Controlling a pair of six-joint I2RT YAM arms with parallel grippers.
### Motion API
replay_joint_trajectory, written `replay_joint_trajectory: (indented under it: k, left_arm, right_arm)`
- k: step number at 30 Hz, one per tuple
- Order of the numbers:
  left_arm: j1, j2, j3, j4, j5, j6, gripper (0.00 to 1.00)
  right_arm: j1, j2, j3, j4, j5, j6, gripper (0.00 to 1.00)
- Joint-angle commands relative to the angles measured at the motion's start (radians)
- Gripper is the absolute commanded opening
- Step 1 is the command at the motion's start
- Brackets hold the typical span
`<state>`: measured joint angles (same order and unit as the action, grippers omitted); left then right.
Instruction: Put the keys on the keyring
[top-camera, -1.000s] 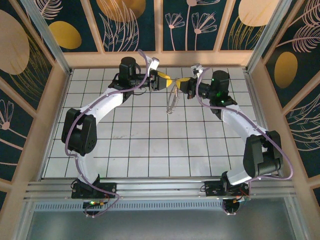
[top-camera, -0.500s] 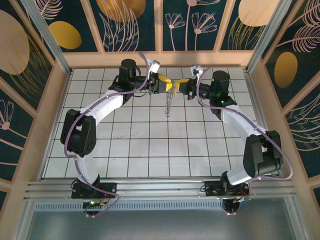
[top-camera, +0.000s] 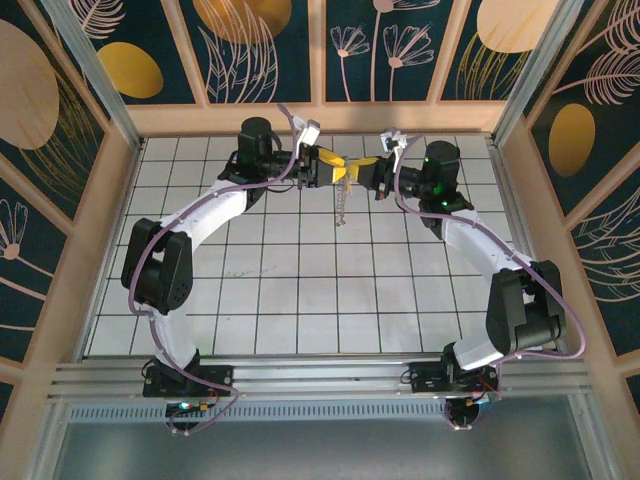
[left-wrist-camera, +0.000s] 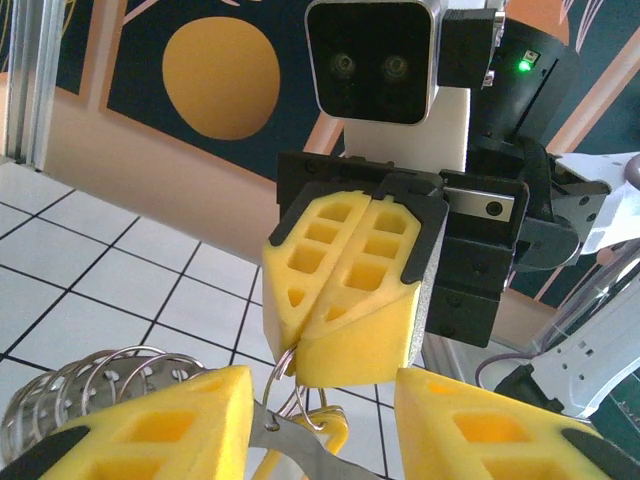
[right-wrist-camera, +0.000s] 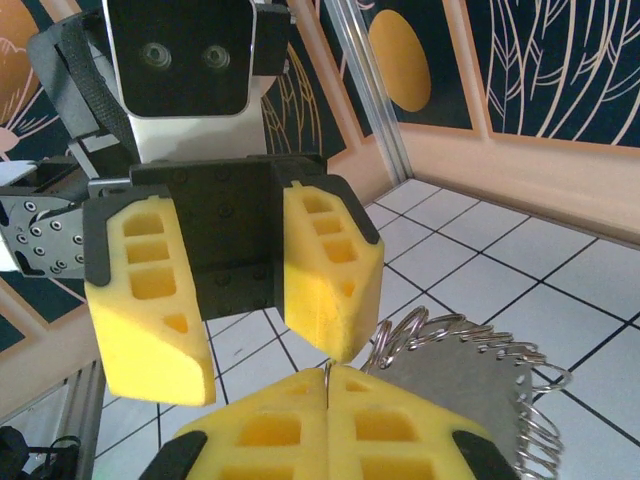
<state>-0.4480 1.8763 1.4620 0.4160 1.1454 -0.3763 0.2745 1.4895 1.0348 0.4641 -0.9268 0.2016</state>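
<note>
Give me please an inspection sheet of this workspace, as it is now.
surface: white tiled floor, flat.
job's things: keyring hangs as a flat metal disc edged with wire rings above the floor; what looks like the key, a silver blade, sits among wire rings.
clutter: nothing seen.
grippers: right gripper shut on a wire loop of the keyring; left gripper open, facing it.
cables: purple cables run along both arms.
surroundings: dark floral wall panels in wooden frames; metal rail at the near edge.
</note>
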Motion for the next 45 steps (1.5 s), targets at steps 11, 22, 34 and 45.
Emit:
replay_joint_trajectory:
  k: [11, 22, 34, 45]
  left_arm:
    - [-0.016, 0.003, 0.015, 0.046, 0.035, -0.011, 0.31]
    - [-0.017, 0.006, 0.006, 0.111, 0.039, -0.055, 0.03]
    - [-0.017, -0.003, 0.013, 0.106, 0.044, -0.039, 0.33]
    - [-0.017, 0.004, 0.051, 0.052, 0.088, 0.009, 0.18]
  right_arm:
    - [-0.001, 0.014, 0.011, 0.095, -0.050, 0.034, 0.00]
    - [0.003, 0.018, 0.012, 0.089, -0.044, 0.028, 0.00]
    - [-0.007, 0.016, 0.015, 0.065, -0.045, 0.006, 0.00]
    - [-0.031, 0.005, 0.030, 0.016, -0.132, -0.029, 0.00]
